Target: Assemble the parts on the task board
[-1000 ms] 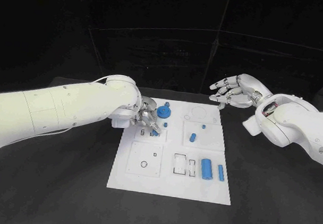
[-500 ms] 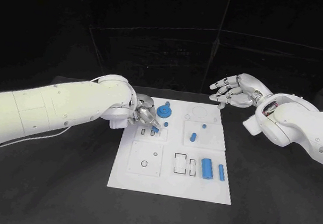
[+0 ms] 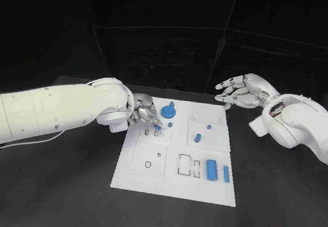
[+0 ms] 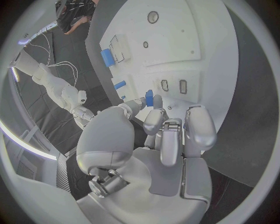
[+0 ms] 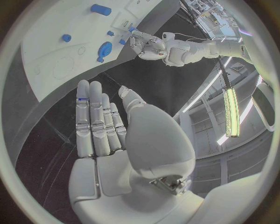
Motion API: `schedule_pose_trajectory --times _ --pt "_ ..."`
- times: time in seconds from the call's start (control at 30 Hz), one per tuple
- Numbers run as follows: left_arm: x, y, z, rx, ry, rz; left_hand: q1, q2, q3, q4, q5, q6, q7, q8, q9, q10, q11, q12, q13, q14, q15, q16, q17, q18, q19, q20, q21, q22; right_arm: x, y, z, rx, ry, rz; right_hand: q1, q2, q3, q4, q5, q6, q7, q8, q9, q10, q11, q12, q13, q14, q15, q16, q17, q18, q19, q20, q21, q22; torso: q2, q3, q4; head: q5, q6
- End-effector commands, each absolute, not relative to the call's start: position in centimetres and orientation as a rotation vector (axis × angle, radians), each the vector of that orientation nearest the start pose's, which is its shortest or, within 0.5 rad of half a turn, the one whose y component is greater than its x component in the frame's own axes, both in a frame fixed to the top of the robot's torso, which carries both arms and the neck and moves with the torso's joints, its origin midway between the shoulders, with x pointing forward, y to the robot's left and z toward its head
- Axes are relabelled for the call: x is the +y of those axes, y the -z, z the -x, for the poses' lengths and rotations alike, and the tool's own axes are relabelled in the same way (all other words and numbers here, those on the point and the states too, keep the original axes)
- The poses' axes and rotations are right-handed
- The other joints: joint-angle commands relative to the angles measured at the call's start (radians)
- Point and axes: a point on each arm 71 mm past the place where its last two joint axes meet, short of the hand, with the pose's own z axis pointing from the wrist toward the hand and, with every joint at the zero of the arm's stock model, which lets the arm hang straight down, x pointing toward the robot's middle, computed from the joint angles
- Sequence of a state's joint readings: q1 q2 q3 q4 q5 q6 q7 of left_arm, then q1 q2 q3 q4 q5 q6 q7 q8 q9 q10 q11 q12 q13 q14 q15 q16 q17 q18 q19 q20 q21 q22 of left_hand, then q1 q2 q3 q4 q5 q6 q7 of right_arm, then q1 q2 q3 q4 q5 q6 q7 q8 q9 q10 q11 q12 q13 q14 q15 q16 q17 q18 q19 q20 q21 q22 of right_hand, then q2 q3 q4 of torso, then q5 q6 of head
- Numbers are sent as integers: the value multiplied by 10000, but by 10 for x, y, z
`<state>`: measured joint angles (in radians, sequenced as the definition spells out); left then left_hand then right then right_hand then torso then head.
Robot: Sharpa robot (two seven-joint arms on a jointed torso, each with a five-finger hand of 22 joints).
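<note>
Head view: the left hand (image 3: pixel 142 115) pinches a small blue part (image 3: pixel 157 127) over the task board (image 3: pixel 174 190) near its far left corner, just above two small slots (image 3: pixel 151 135); the right hand (image 3: pixel 244 91) hovers beyond the far right corner, well apart.

Left wrist view: the part (image 4: pixel 149 98) sits at the fingertips, slots (image 4: pixel 174 86) just ahead.

Right wrist view: fingers (image 5: pixel 96 119) straight, side by side, holding nothing.

Head cam looks down from above at the table (image 3: pixel 63 190), w/ the whole task board (image 3: pixel 174 190) in frame. Left wrist cam sits close behind the left hand (image 4: pixel 157 140), facing the board at near range. Right wrist cam sits behind the right hand (image 5: pixel 116 140), farther off. All three share the board.
</note>
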<state>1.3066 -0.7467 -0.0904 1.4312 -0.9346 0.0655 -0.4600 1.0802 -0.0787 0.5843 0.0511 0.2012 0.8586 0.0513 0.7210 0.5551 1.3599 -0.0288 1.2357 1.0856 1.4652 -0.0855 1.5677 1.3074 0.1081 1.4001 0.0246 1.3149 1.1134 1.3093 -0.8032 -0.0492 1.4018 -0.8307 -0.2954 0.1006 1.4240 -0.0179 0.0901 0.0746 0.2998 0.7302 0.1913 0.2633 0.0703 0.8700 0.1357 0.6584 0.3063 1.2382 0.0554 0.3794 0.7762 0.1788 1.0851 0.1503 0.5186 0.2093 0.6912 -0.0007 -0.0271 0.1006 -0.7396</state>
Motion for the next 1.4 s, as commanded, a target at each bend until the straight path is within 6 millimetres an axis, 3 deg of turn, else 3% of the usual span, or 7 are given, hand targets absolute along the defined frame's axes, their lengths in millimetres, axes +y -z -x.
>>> schedule_pose_trajectory --times 0.03,0.1,0.47,1.4 --pt "194 195 -505 21825 5496 3250 5 -105 1714 -1632 75 17 -51 73 21 74 -14 51 31 1056 -23 31 2634 -186 78 -16 70 42 -216 137 -525 16216 -10233 -3103 -77 -52 12 42 31 -78 278 59 -14 -85 0 61 -18 84 -15 -36 -15 19 31 28 -67 -10 -2 24 29 22 -3" --pt "195 197 -503 21747 5316 3179 6 -119 1728 -1640 87 27 -54 79 24 83 -17 55 36 1056 -26 31 2634 -189 84 -18 78 56 -216 137 -525 16197 -10224 -3110 -77 -52 12 42 31 -78 278 59 -14 -85 0 61 -18 84 -15 -36 -15 19 31 28 -67 -10 -4 42 36 31 -2" --pt "196 208 -499 21568 4726 2842 2 -150 1761 -1650 111 54 -62 94 31 109 -25 70 53 1056 -32 31 2634 -198 104 -24 106 103 -218 136 -524 16091 -10215 -3120 -86 -50 10 51 40 -79 278 63 -13 -89 1 69 -24 92 -14 -45 -26 19 31 30 -72 -13 7 10 8 73 -18" --pt "188 224 -500 22646 4318 2107 -25 -148 1801 -1625 136 73 -65 102 34 101 -28 30 -7 1056 -38 31 2634 -184 83 -30 72 38 -215 136 -525 16081 -10273 -3075 -88 -52 10 53 56 -80 278 68 -13 -97 1 75 -32 98 -14 -56 -38 20 30 31 -78 -16 4 18 6 71 -113"
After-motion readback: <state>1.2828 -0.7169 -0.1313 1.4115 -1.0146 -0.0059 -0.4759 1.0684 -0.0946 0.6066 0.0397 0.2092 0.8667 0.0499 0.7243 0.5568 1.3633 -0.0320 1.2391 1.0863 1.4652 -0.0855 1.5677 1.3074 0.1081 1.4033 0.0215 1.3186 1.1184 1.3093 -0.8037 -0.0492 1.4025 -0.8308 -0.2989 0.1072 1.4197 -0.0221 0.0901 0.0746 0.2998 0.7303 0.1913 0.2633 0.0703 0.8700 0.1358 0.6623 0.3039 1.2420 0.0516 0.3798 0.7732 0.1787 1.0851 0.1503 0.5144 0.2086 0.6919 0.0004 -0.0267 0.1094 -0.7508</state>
